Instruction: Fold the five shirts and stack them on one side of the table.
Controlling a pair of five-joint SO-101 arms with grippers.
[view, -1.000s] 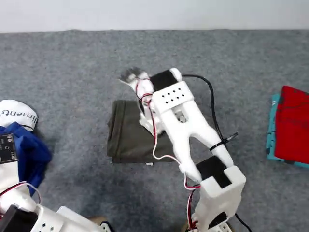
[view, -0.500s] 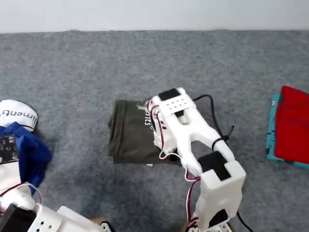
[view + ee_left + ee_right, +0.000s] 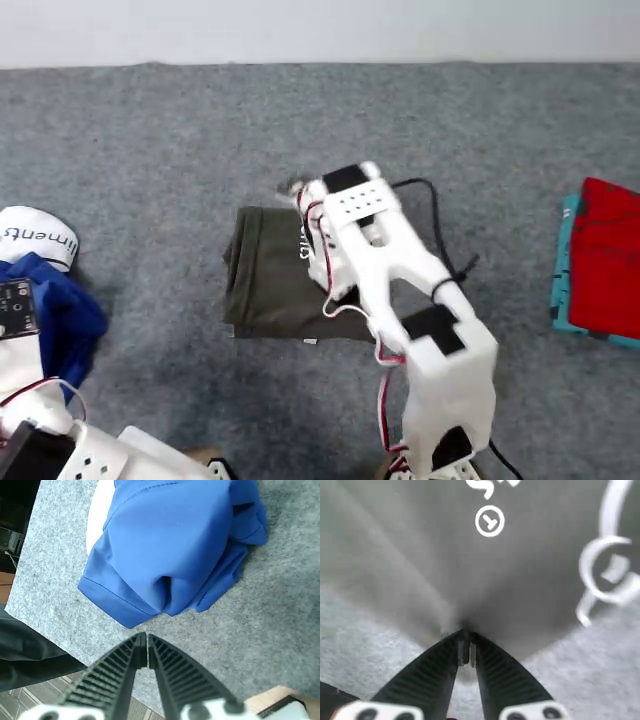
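– Checking right gripper [image 3: 465, 639] first: spread or closed?
– Closed, empty, pressing on the olive shirt [image 3: 265, 275] near its edge. Cloth puckers right at the tips (white print just beyond them, not reading it).
– Where's that shirt?
– Middle of the table [image 3: 150, 150], folded into a rough rectangle, flat on the grey surface. From the near side the right arm [image 3: 400, 280] stands over its right half, with the gripper at the shirt's near edge.
– Left gripper [image 3: 147, 645]?
– Pressed together, nothing between the tips. Hangs over the table's edge, near the blue shirt [image 3: 170, 545], not touching it.
– Blue one folded?
– No, a crumpled heap at the table's left edge, partly on top of a white shirt [image 3: 100, 515] that sticks out beyond it.
– Any stack?
– Right edge: red shirt [image 3: 608, 255], folded, lying on a teal shirt [image 3: 563, 280], with teal showing along its left side. Well apart from the olive one.
– Anything else?
– Just a black cable [image 3: 432, 205] looping off the right arm, above the grey surface beside the olive shirt.
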